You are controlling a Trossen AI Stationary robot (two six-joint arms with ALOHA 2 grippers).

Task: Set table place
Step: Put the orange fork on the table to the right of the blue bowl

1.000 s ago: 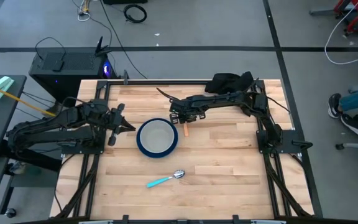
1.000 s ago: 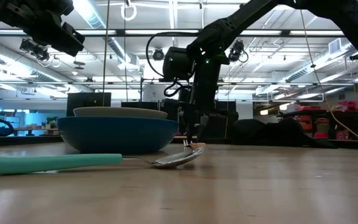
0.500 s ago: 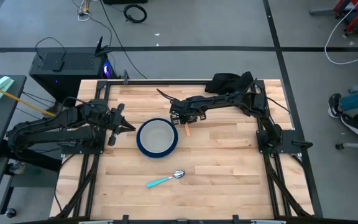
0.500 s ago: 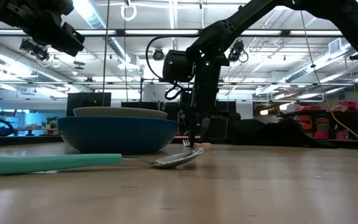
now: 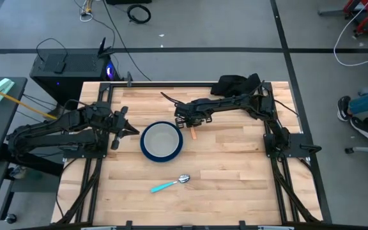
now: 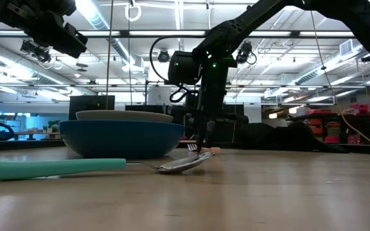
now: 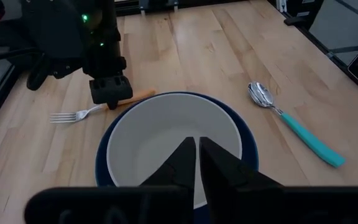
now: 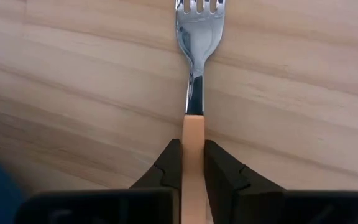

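the blue plate (image 5: 161, 142) sat mid-table (image 5: 235, 172) with the pale grey bowl (image 7: 169, 146) nested in it. right gripper (image 8: 192, 163) was down just beside the plate's far-right edge, fingers (image 8: 219, 171) clamped on the orange handle of the fork (image 8: 194, 74), which lay flat on the planks. left gripper (image 7: 197, 163) hovered by the plate's left side, fingers pinched together, empty. teal-handled spoon (image 5: 169, 184) lay near the plate, toward the front edge.

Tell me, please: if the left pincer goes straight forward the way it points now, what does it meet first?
Probably the pale grey bowl on the blue plate, which lies directly ahead of the shut left pincer. Its height above the bowl is unclear.
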